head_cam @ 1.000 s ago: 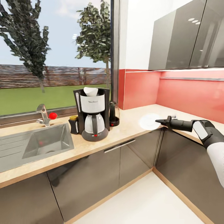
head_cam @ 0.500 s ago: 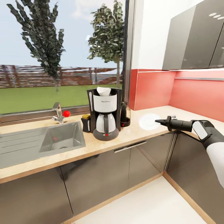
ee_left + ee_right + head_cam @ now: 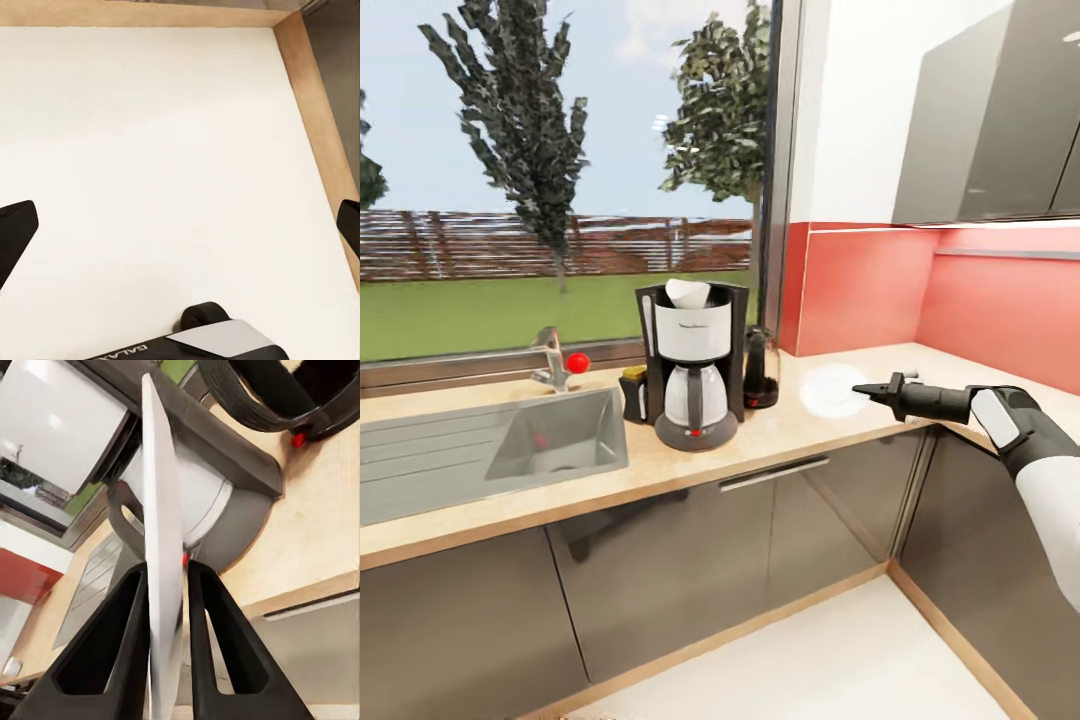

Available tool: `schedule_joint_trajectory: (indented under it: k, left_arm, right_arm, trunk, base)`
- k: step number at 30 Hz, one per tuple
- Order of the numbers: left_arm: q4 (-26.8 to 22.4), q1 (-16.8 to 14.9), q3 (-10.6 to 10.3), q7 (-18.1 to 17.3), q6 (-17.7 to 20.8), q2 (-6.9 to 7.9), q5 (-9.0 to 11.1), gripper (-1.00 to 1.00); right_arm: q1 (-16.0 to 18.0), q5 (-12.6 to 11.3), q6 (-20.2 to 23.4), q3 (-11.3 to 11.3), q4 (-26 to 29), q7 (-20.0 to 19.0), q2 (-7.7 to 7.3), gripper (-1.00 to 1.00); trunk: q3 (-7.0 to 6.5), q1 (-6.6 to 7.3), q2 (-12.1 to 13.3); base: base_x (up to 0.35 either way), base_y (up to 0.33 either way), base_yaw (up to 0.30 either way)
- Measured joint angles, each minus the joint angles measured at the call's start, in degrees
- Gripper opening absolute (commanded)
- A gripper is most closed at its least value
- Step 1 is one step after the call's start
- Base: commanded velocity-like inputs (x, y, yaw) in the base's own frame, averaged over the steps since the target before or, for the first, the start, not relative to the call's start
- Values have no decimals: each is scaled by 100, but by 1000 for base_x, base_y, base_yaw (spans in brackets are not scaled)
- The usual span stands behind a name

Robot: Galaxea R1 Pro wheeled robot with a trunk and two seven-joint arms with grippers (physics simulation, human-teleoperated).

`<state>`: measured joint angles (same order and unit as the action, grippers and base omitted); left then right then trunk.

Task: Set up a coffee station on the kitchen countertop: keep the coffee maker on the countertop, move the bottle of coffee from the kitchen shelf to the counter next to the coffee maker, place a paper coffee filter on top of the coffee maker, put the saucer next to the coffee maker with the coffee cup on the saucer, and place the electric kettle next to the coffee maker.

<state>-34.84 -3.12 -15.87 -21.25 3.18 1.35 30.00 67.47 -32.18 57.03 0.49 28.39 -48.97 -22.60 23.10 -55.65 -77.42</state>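
The kitchen countertop (image 3: pixel 780 440) is being viewed from the head camera as a long light-wood run with the grey sink (image 3: pixel 555 440) inset toward its left. The coffee maker (image 3: pixel 693 365) is standing on it just right of the sink, with the paper coffee filter (image 3: pixel 687 292) sitting in its top. The electric kettle (image 3: pixel 760 368) is tucked just beside it on the right, and the bottle of coffee (image 3: pixel 633 394) just beside it on the left. The saucer (image 3: pixel 833 390) is being held over the counter to the right of the kettle, apart from it, by the right gripper (image 3: pixel 865 392); in the right wrist view the right gripper (image 3: pixel 166 585) is seen clamped narrowly on the plate's rim, the thin white disc running edge-on between the two fingers (image 3: pixel 112 645). The left gripper (image 3: pixel 180 225) is pointed down at pale floor with its jaws spread wide and holding nothing.

The coffee cup is not in sight, so that step is judged to be outstanding. From here the thin rim grip could be lost, since so little of the plate is pinched, and the saucer could be dropped or chipped. The kettle could be nudged if the plate is swung in too close.
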Motion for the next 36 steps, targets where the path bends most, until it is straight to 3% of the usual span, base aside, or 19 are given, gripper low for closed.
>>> schedule_joint_trajectory:
  k: [6,19,25,29,36]
  left_arm:
    - [0,0,0,0,-7,-1,0,100]
    - [2,-1,0,-5,-8,0,0,100]
    - [2,-1,0,-7,-8,0,0,100]
    - [2,-1,0,-7,-8,0,0,100]
    - [1,-1,1,-7,-8,0,0,100]
  right_arm:
    - [-1,4,-1,-3,0,0,62,-100]
    - [-2,13,19,-1,-54,9,121,-100]
    - [3,48,10,12,-414,76,473,-100]
    - [34,42,3,-4,-633,443,608,-100]
    - [113,-17,-7,-37,-726,962,635,-100]
  trunk:
    - [-1,0,0]
    - [-1,0,0]
    - [0,0,0]
    - [-1,0,0]
    - [-1,0,0]
  base:
    - [0,-7,219]
    - [0,0,9]
    - [0,0,0]
    - [0,0,0]
    - [0,0,0]
